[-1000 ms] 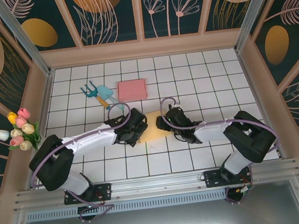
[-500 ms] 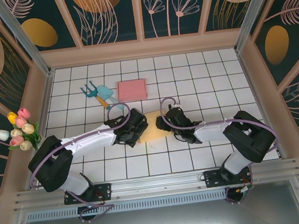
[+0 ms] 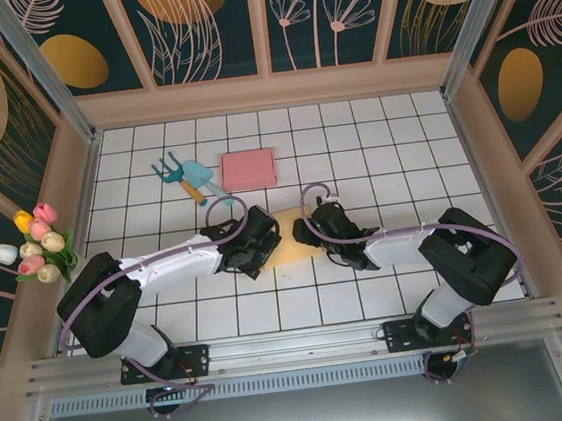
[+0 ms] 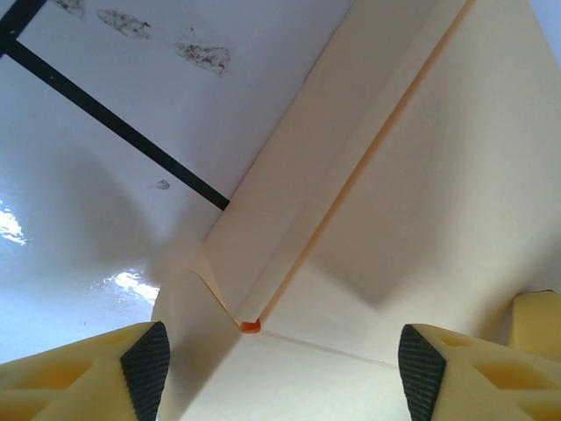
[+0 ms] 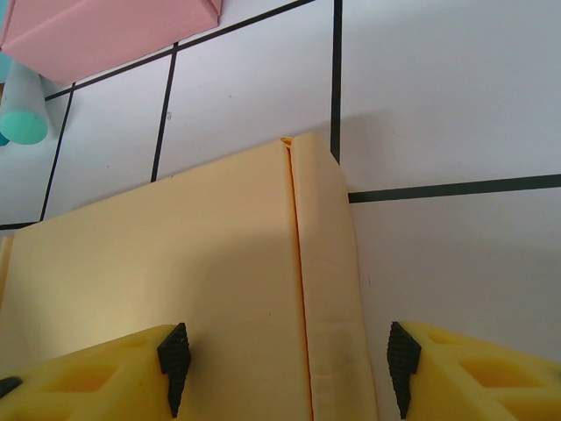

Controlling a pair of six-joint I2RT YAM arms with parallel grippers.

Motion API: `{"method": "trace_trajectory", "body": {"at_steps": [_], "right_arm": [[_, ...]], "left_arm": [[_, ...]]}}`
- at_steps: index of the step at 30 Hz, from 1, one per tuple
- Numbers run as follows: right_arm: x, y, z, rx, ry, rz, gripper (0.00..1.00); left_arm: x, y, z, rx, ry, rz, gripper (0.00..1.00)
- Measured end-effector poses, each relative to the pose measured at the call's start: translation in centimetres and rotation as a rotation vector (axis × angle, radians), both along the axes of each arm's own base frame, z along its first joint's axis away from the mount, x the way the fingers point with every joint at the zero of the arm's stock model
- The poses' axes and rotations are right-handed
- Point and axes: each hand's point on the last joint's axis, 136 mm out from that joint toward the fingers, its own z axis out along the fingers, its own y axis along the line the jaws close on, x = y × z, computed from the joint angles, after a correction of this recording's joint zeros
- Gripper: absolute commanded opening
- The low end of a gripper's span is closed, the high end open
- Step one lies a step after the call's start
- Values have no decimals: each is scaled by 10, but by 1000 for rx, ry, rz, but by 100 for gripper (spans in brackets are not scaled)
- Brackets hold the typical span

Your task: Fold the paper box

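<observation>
The left gripper [image 4: 280, 368] and the right gripper [image 5: 285, 368] both stand wide and hold nothing. To fold cleanly, I judge each should settle its fingers [image 4: 145, 360] astride a crease before pinching, lest the flap skew. The flat cream paper box [image 3: 284, 242] lies on the tiled table [image 3: 354, 142] between them, a crease running away from between each gripper's fingers.

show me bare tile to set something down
Free: tiles from the pink box to the right wall; the near row in front of the paper box. Crowded: centre, where left gripper and right gripper meet at it; garden tools far left.
</observation>
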Motion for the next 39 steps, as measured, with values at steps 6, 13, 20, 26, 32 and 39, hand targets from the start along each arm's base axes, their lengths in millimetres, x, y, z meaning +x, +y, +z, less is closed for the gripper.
{"method": "trace_trajectory", "body": {"at_steps": [6,13,20,26,32,39], "right_arm": [[0,0,0,1,-1,0,65],[0,-1,0,6,-6,-1,64],[0,-1,0,8,-8,-1,64],[2,-2,-1,3,-15,-11,64],[3,-2,-1,4,-20,-14,64],[3,-2,-1,4,-21,-14,64]], "left_arm": [[0,-1,-3,1,6,6,65],[0,0,-4,3,7,9,63],[0,-1,-4,-1,16,13,60],[4,-9,7,-20,14,9,61],[4,-8,6,-16,10,13,60],[4,-7,-1,-12,10,17,59]]}}
